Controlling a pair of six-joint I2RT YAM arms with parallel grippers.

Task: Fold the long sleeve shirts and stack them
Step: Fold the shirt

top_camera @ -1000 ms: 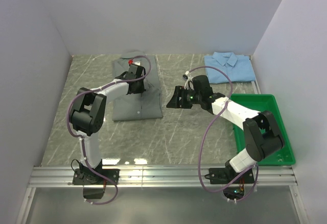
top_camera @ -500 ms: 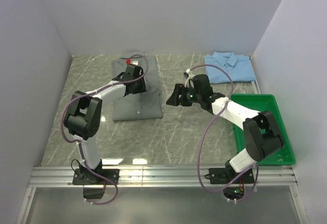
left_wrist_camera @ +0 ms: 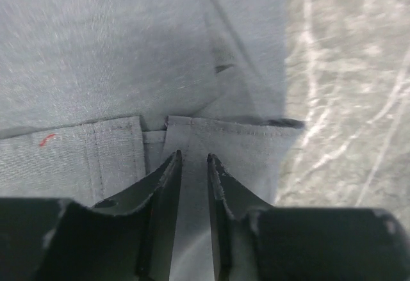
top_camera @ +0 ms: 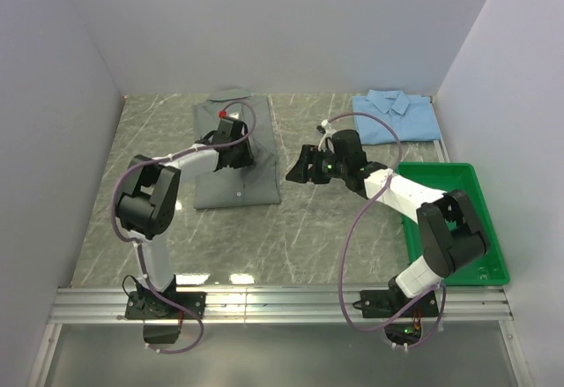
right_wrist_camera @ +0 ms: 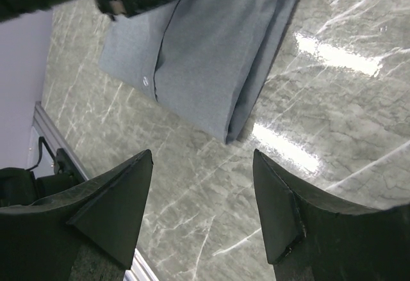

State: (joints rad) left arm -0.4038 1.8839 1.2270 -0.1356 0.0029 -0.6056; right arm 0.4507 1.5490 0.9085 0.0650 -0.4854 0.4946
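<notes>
— What carries it all?
— A table [top_camera: 308, 228] with a glossy top of dark grey marble with pale veins.
— And what's lying on it?
— Three things. A grey shirt [top_camera: 247, 189] lies folded flat at the far left of centre, collar toward the back wall. A blue shirt [top_camera: 397, 115], also folded, sits in the far right corner.
— The third?
— A green tray [top_camera: 458, 180] along the right edge, nearer than the blue shirt and just apart from it, well apart from the grey one.
</notes>
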